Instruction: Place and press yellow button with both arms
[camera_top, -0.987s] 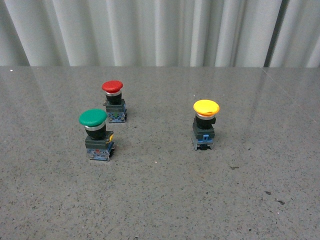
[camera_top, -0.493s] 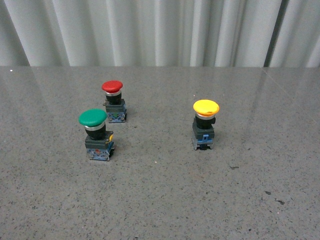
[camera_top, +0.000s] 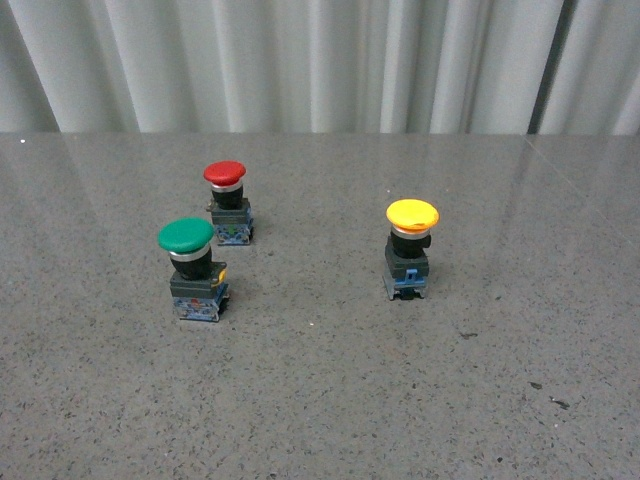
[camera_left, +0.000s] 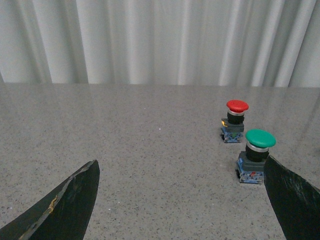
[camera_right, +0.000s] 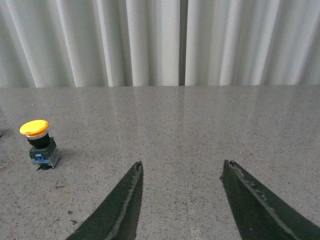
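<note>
The yellow button (camera_top: 411, 250) stands upright on the grey table, right of centre in the front view; it also shows in the right wrist view (camera_right: 39, 144), off to one side of the fingers. Neither arm shows in the front view. My left gripper (camera_left: 181, 166) is open and empty, with only bare table between its black fingers (camera_left: 75, 200). My right gripper (camera_right: 182, 162) is open and empty over bare table, apart from the yellow button.
A green-capped button (camera_top: 192, 268) and a red-capped button (camera_top: 228, 203) stand left of centre; both show in the left wrist view, green (camera_left: 255, 156) close to one finger, red (camera_left: 235, 120) beyond it. Pale curtains (camera_top: 320, 60) hang behind the table.
</note>
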